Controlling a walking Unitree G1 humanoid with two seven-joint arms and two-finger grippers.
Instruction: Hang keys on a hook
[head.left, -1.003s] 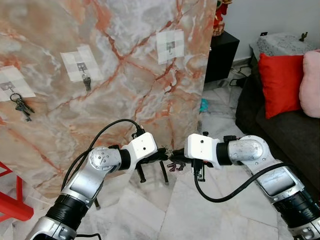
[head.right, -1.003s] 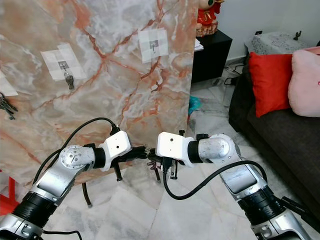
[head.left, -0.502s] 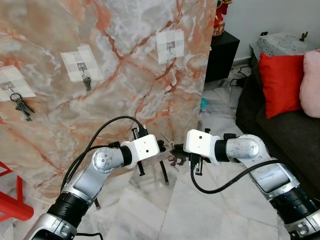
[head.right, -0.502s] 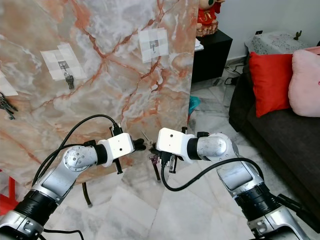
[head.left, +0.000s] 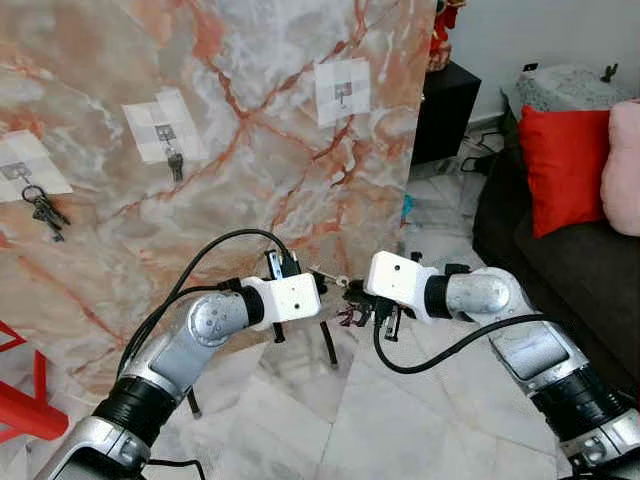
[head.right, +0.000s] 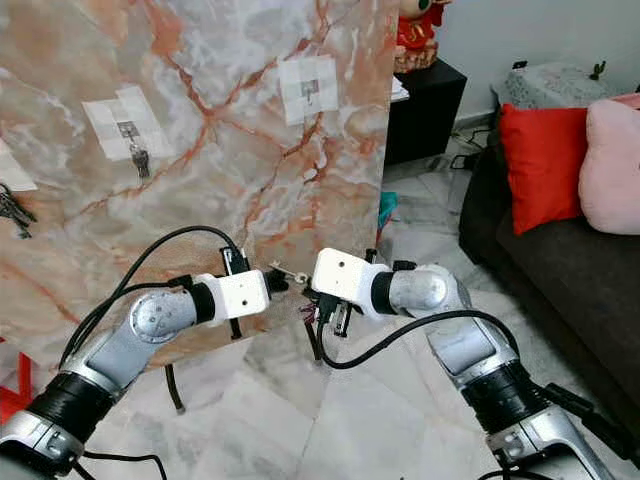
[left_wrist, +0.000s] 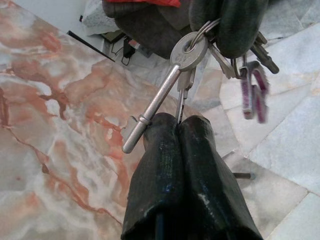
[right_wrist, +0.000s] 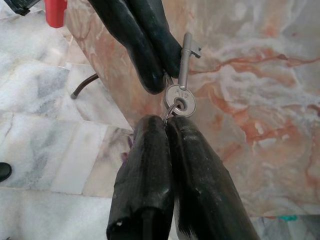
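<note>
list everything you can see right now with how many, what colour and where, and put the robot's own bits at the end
Marble board: one, pink, orange and white, standing on the floor ahead.
Hook patches: three, pale squares across the board.
Hung keys: two sets, dark bunch on the left hook, single key on the middle hook; right hook bare.
Key bunch: one, silver with a purple fob, between the two grippers.
Sofa: one, dark, far right.
Cushions: one red, one pink, on the sofa.
Cabinet: one, black, behind the board.
Red frame: one, lower left.
Left gripper: fingers shut on one key.
Right gripper: fingers shut on the key ring.
</note>
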